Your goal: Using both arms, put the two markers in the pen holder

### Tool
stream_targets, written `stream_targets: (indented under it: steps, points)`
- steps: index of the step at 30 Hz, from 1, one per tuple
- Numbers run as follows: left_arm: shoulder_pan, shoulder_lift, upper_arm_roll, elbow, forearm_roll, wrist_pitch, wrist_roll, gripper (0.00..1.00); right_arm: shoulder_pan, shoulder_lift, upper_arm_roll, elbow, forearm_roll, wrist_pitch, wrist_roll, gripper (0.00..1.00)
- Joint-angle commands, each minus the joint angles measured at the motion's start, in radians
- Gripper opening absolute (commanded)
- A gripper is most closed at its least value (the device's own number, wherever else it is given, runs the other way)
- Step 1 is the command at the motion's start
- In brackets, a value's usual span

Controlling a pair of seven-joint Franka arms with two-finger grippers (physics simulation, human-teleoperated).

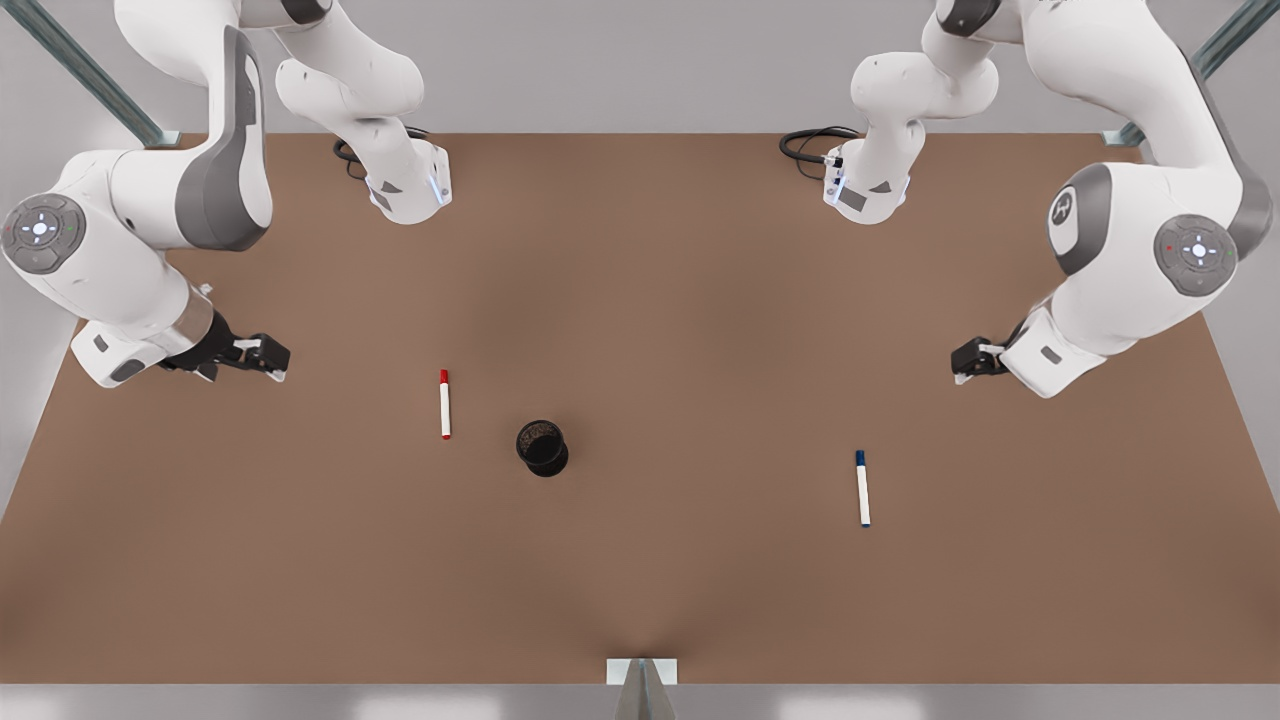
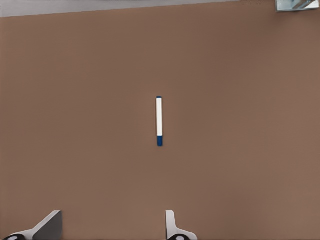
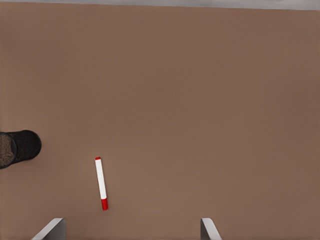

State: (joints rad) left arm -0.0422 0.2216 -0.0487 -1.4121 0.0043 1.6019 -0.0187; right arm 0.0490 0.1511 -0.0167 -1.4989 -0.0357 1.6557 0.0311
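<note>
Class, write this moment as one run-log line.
left gripper: open, above table, near blue marker | right gripper: open, near red marker | pen holder: empty

**Brown table, 3 things on it**

The flat brown table (image 1: 640, 300) carries 2 markers and 1 pen holder, all apart from one another. The red-capped marker (image 1: 445, 404) lies flat toward the front view's left. Just beside it, on its right, the black mesh pen holder (image 1: 542, 447) stands upright. The blue-capped marker (image 1: 862, 488) lies flat, well apart, toward the front view's right.
</note>
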Motion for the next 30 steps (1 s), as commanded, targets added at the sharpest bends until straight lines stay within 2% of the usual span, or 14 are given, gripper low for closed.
stream_targets:
  steps: [1, 3, 6, 9, 11, 15, 20, 23, 30]
  points:
    - [0.001, 0.016, 0.000, 0.005, 0.005, 0.059, 0.000, 1.00, -0.001, -0.001, 0.000, 0.000, 0.010, 0.010, 0.006, 1.00]
    - [-0.005, 0.134, -0.002, 0.050, 0.005, 0.116, -0.007, 1.00, 0.000, -0.001, 0.000, -0.001, 0.010, 0.010, 0.006, 1.00]
    - [-0.007, 0.307, -0.002, 0.038, 0.000, 0.383, -0.006, 1.00, -0.003, 0.014, -0.002, -0.001, 0.020, 0.018, 0.006, 1.00]
    - [0.001, 0.401, 0.003, 0.022, -0.007, 0.469, -0.015, 1.00, -0.026, 0.087, -0.002, -0.035, 0.034, 0.131, 0.004, 1.00]
    - [0.001, 0.426, 0.004, -0.028, -0.003, 0.561, -0.012, 1.00, -0.028, 0.097, 0.006, -0.159, 0.036, 0.280, 0.016, 1.00]
    - [-0.048, 0.513, 0.001, -0.053, -0.006, 0.733, -0.056, 1.00, -0.021, 0.107, 0.149, -0.313, 0.034, 0.467, 0.128, 1.00]
    - [-0.048, 0.571, 0.003, -0.048, -0.006, 0.767, -0.058, 1.00, 0.006, 0.240, 0.175, -0.345, 0.031, 0.644, 0.219, 1.00]
    - [-0.048, 0.594, 0.003, -0.051, -0.001, 0.780, -0.056, 1.00, 0.066, 0.288, 0.175, -0.337, 0.031, 0.653, 0.293, 1.00]
    - [-0.048, 0.631, 0.003, -0.051, 0.002, 0.782, -0.052, 0.98, 0.092, 0.361, 0.173, -0.330, 0.016, 0.648, 0.363, 0.96]
